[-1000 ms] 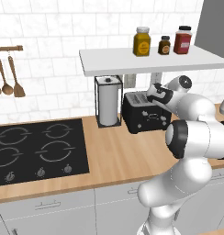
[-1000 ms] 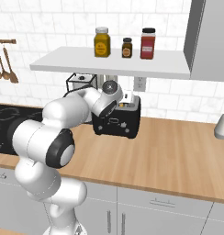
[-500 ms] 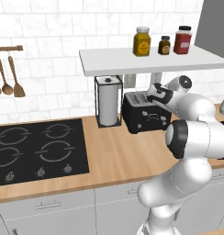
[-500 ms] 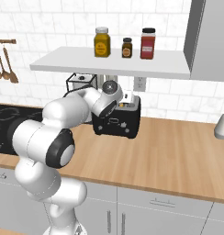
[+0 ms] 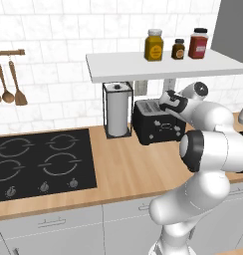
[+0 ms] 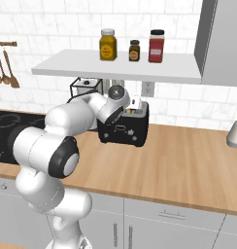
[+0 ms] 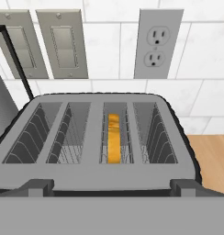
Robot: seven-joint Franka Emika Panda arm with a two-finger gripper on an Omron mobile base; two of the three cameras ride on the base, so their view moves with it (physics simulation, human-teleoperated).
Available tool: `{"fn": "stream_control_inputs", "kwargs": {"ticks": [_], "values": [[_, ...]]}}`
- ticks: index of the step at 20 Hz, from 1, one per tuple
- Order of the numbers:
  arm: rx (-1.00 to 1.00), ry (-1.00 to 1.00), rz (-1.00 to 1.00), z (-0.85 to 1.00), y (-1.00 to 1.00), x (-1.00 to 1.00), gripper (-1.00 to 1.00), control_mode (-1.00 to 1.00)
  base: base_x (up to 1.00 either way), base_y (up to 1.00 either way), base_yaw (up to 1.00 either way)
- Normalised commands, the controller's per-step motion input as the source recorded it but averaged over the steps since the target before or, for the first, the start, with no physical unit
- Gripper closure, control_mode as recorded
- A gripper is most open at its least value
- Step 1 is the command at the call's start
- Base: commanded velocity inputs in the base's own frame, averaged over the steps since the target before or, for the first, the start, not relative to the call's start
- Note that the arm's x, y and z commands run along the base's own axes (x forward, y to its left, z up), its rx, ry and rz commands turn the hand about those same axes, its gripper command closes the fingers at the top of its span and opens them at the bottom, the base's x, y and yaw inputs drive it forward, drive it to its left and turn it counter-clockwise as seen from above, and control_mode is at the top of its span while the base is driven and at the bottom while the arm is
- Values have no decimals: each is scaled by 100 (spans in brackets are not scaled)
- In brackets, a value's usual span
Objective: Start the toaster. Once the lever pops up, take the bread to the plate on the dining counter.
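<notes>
The black toaster [image 5: 154,125] stands on the wood counter against the tiled wall, under the shelf, and also appears as the toaster [image 6: 124,129] in the right base view. From above, the toaster [image 7: 95,160] shows four slots. The bread [image 7: 114,138] sits edge-on, deep in the third slot from the left. My gripper [image 7: 109,187] hovers just above the toaster's near edge, open, its fingertips [image 7: 36,185] spread wide with nothing between them. In the base views the gripper [image 5: 164,105] [image 6: 132,108] is over the toaster's top. The plate and the dining counter are out of view.
A white paper-towel holder [image 5: 117,110] stands just left of the toaster. The black stovetop [image 5: 40,160] fills the counter's left. A white shelf [image 5: 163,65] with three jars hangs low over the toaster. A wall outlet [image 7: 158,43] is behind it. Wooden spoons [image 5: 9,85] hang far left.
</notes>
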Motion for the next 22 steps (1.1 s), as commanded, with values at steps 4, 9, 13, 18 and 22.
{"fn": "stream_control_inputs", "kwargs": {"ticks": [4,9,13,18,22], "values": [[0,0,0,0,0,0,-100,-100,0,0,0],[0,0,0,0,0,0,-100,-100,0,0,0],[0,0,0,0,0,0,-100,-100,0,0,0],[0,0,0,0,0,0,-100,-100,0,0,0],[0,0,0,0,0,0,-100,-100,0,0,0]]}}
